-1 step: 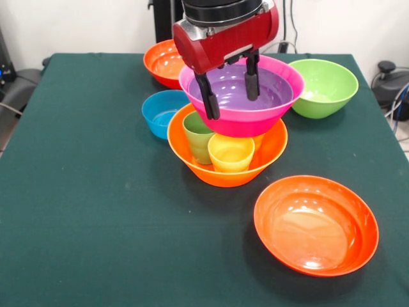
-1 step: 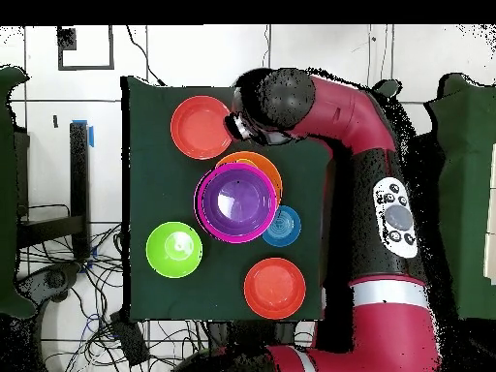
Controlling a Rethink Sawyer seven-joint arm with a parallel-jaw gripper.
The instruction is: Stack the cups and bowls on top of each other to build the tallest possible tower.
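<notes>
The tower (image 1: 228,121) stands near the middle of the green table (image 1: 96,211). Its base is the large orange bowl (image 1: 227,171), glossy and wide-mouthed, and inside it stand the green cup (image 1: 197,137) and the yellow cup (image 1: 231,153), upright and touching side by side; a sliver of a third, orange cup shows behind the yellow one, mostly hidden. Above the cups sits the pink bowl (image 1: 241,115), slightly tilted, with the purple bowl (image 1: 239,89) nested inside it. The gripper (image 1: 230,88) hangs open at the side nearer the front red-orange bowl, its black fingers clear of the pink bowl. The small blue bowl (image 1: 163,112) sits just beside the base. One red-orange bowl (image 1: 163,62) lies behind the tower, the other (image 1: 315,225) well apart in front, and the lime bowl (image 1: 323,87) rests near the pink bowl's far side.
</notes>
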